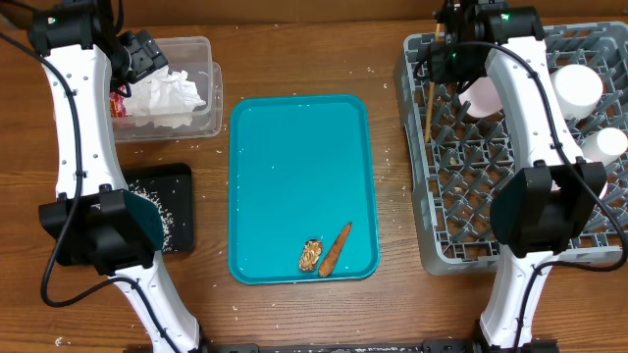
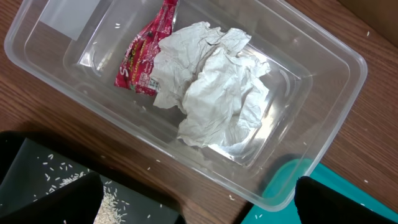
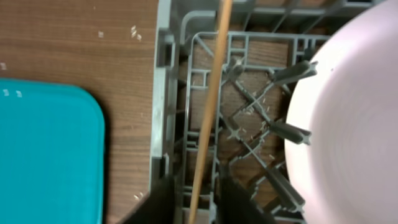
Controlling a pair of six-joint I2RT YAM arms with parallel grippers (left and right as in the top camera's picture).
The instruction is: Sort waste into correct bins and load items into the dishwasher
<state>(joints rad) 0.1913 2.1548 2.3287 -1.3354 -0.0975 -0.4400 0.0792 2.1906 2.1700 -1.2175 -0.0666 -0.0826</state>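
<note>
My left gripper (image 1: 147, 54) (image 2: 199, 208) hangs wide open over the clear tub (image 1: 203, 61) (image 2: 323, 87), which holds crumpled white napkins (image 1: 172, 93) (image 2: 217, 87) and a red wrapper (image 2: 146, 53). The black tray (image 1: 179, 221) (image 2: 37, 162) carries white crumbs (image 1: 157, 206) (image 2: 112, 202). A carrot-like stick (image 1: 336, 249) and a brown lump (image 1: 312, 255) lie on the teal tray (image 1: 299, 157). My right gripper (image 1: 437, 54) (image 3: 198, 190) is over the grey dish rack (image 1: 461, 196) (image 3: 163, 93), slightly open around a wooden stick (image 1: 429, 93) (image 3: 211, 106), with gaps on both sides.
In the rack a pale-pink plate (image 1: 481, 96) (image 3: 348, 112) stands on edge beside the wooden stick, and two white cups (image 1: 577, 88) (image 1: 608, 145) sit at its right. The teal tray's corner (image 3: 43, 155) lies left of the rack. Crumbs dot the wooden table.
</note>
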